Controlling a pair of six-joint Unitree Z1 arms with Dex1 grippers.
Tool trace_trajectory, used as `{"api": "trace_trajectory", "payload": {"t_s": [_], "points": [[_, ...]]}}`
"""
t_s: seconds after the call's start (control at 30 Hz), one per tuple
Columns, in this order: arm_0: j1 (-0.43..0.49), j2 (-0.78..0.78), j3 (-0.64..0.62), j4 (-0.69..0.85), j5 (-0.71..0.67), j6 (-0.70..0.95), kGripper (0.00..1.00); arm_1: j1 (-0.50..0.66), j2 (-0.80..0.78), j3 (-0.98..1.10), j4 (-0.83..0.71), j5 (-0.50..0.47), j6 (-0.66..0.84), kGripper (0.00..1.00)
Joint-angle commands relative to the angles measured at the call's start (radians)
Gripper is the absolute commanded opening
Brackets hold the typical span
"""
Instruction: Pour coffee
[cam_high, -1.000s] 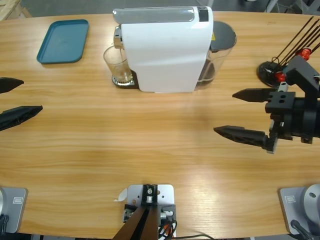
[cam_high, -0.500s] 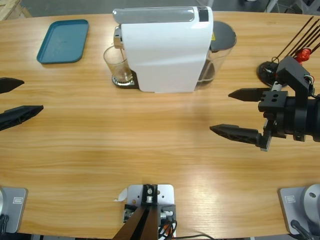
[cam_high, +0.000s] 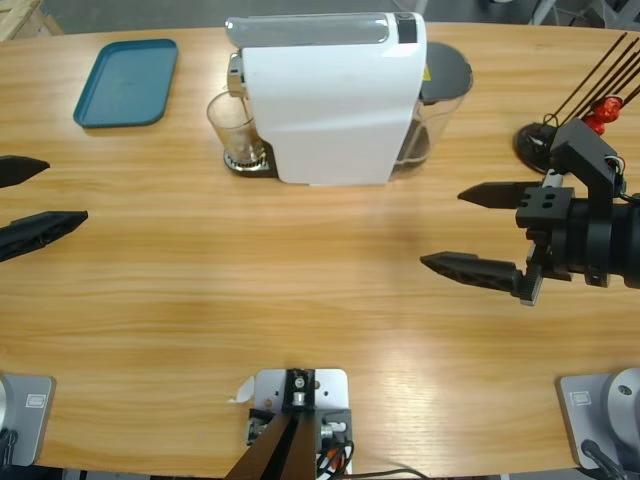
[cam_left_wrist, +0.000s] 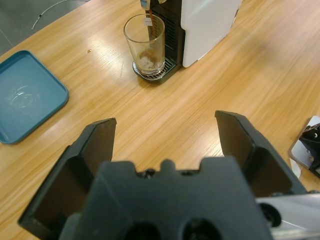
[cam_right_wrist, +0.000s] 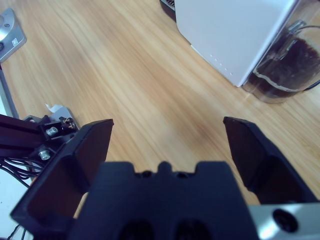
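Left gripper (cam_left_wrist: 165, 137) gapes empty, coffee (cam_left_wrist: 148, 57) well ahead in glass (cam_left_wrist: 145, 42)

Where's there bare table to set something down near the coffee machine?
The widest free patch is the wood in front of the coffee machine, between the left gripper and right gripper. It's crowded at the back: glass, blue tray and capsule stand.

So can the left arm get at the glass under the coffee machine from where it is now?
Probably yes. The left gripper is open and faces the glass, with only bare table between them. The glass sits close against the white coffee machine, so that side is tight.
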Motion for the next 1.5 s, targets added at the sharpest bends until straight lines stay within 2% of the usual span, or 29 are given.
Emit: {"api": "trace_trajectory", "payload": {"t_s": [0.03, 1.5], "points": [[-0.004, 0.032, 0.038, -0.012, 0.017, -0.015, 0.858, 0.01, -0.005, 0.029, -0.013, -0.014, 0.015, 1.0], [-0.004, 0.055, 0.036, -0.012, 0.02, -0.021, 0.858, 0.01, 0.005, 0.029, -0.014, -0.029, 0.03, 1.0]]}}
